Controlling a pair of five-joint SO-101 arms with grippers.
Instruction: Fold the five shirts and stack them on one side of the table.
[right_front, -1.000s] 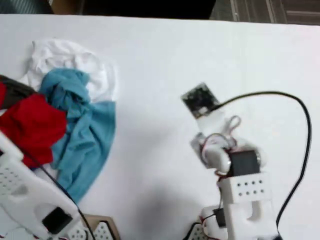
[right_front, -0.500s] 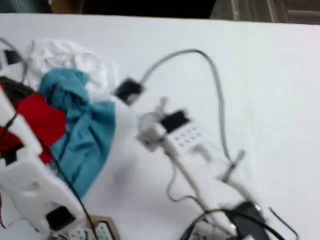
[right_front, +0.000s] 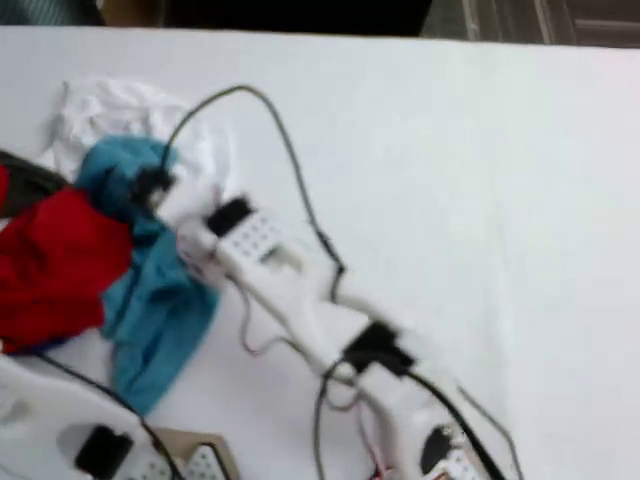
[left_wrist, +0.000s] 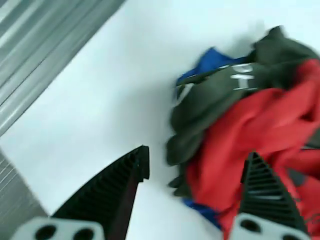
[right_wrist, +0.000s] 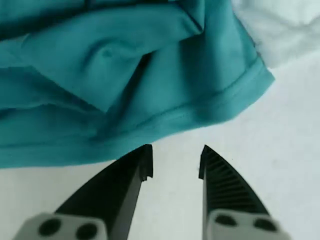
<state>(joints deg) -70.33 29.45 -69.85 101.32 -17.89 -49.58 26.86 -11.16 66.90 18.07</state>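
Shirts lie in a crumpled heap at the table's left: a teal shirt (right_front: 160, 290), a red shirt (right_front: 55, 265) and a white shirt (right_front: 110, 110) behind them. My right arm (right_front: 290, 300) stretches across to the heap. Its gripper (right_wrist: 175, 162) is open just off the hem of the teal shirt (right_wrist: 130, 80), beside the white shirt (right_wrist: 285, 27). My left gripper (left_wrist: 195, 167) is open over a red shirt (left_wrist: 260, 130), a dark olive shirt (left_wrist: 215, 100) and a bit of blue shirt (left_wrist: 210, 60).
The left arm's white base (right_front: 60, 430) stands at the near left corner. The right arm's cable (right_front: 270, 130) loops over the table's middle. A grey ribbed wall (left_wrist: 40, 45) runs past the table's edge in the left wrist view.
The right arm has swung from the table's middle far to the left, up to the teal shirt. The left arm has drawn back toward the near left corner.
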